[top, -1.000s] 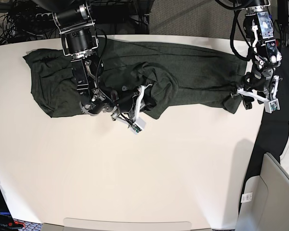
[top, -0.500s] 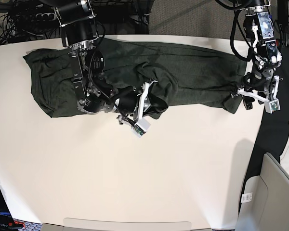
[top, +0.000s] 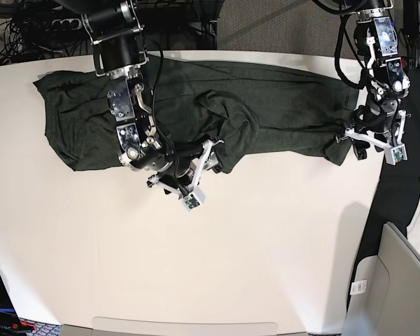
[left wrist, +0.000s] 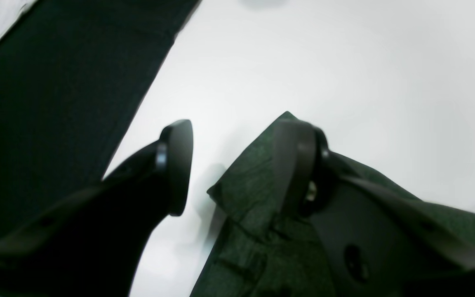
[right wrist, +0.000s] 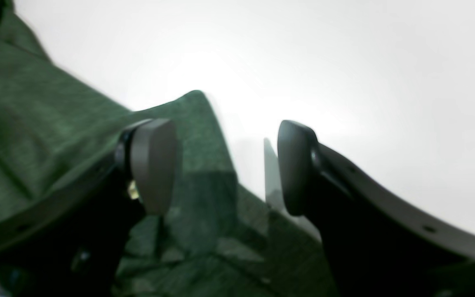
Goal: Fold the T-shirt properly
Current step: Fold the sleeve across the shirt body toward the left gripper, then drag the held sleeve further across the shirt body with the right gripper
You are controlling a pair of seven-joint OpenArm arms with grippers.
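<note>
**Wide Open Over a Bunched Middle: Easy to Miss the Edge**

Spread wide at the right gripper (right wrist: 225, 165), with nothing clamped. Green knit reaching into the gap, and bare table showing beside one pad only. Could close on air from here, or pinch a single loose ripple instead of a clean edge. Could also snag the heaped fold just beside it and drag the middle further out of line.

Over at the left gripper (left wrist: 237, 165), also parted and gripping nothing. A corner of cloth resting against one pad (left wrist: 299, 165), with white surface showing before the other pad (left wrist: 177, 165). Likely to slip off if lifted without a proper close. Thin, soft fabric, so probably quick to sag and twist.

Further out to the T-shirt (top: 280, 105): stretched long across the far side of the table, bunched and rumpled at its centre. Far from folded, by the look of it.

On to pose. Right arm reaching down from the far edge across the garment, wrist bent low, fingers angled at the near hem beside the bunch. Left arm hanging down at the other end, wrist tucked, fingers low at the cloth's tip near the table edge.
</note>
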